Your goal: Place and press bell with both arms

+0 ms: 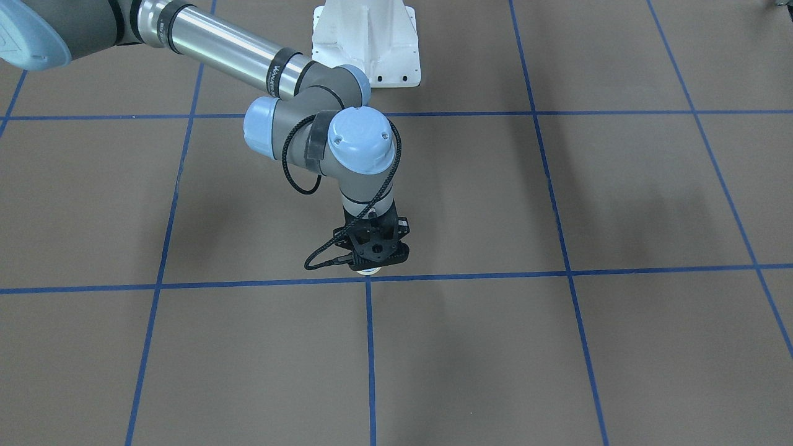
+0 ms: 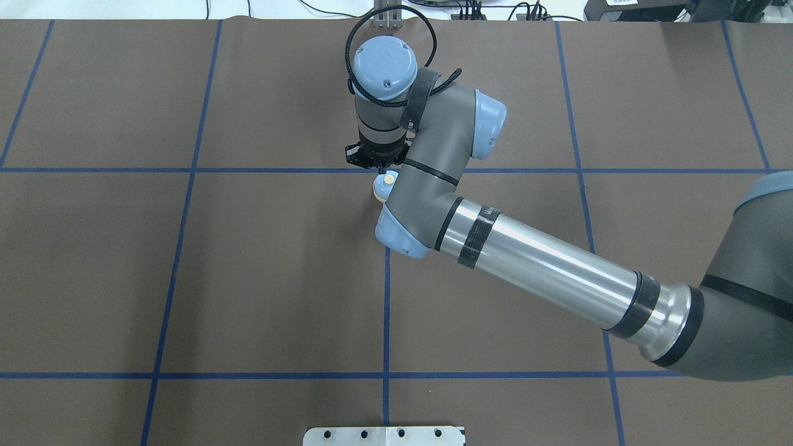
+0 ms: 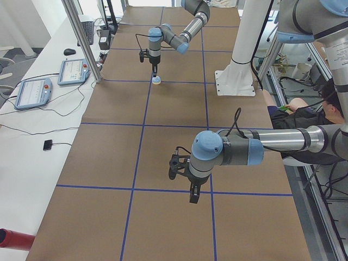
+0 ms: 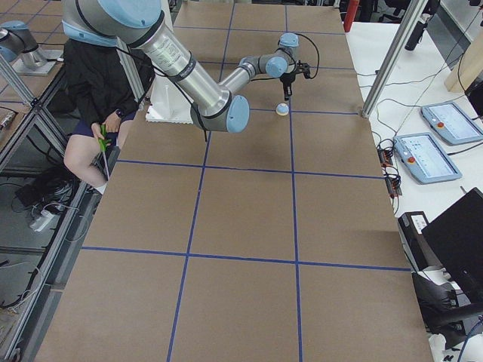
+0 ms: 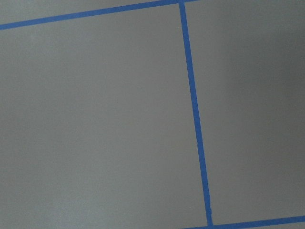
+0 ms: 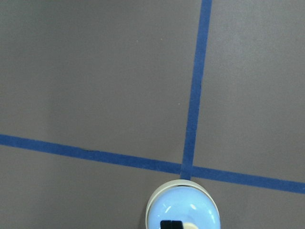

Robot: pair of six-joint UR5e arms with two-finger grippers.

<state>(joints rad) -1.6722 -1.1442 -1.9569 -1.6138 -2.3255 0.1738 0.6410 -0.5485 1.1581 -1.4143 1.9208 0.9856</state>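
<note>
The light-blue bell (image 2: 384,186) with a cream button stands on the brown table by a blue tape crossing. It also shows in the right wrist view (image 6: 182,212), the left side view (image 3: 156,81) and the right side view (image 4: 282,109). My right gripper (image 2: 379,164) points straight down over it. Its black fingertips (image 6: 171,224) look shut together, right over the button. I cannot tell whether they touch it. In the front view the gripper (image 1: 372,251) hides most of the bell (image 1: 367,271). My left gripper (image 3: 194,194) hangs over bare table far from the bell. I cannot tell if it is open.
The white bolted pedestal (image 1: 367,43) stands at the robot's side of the table. Blue tape lines (image 5: 195,119) grid the brown mat. Control tablets (image 3: 70,72) and a metal post (image 3: 81,38) stand beyond the far edge. A seated person (image 4: 98,98) is beside the pedestal.
</note>
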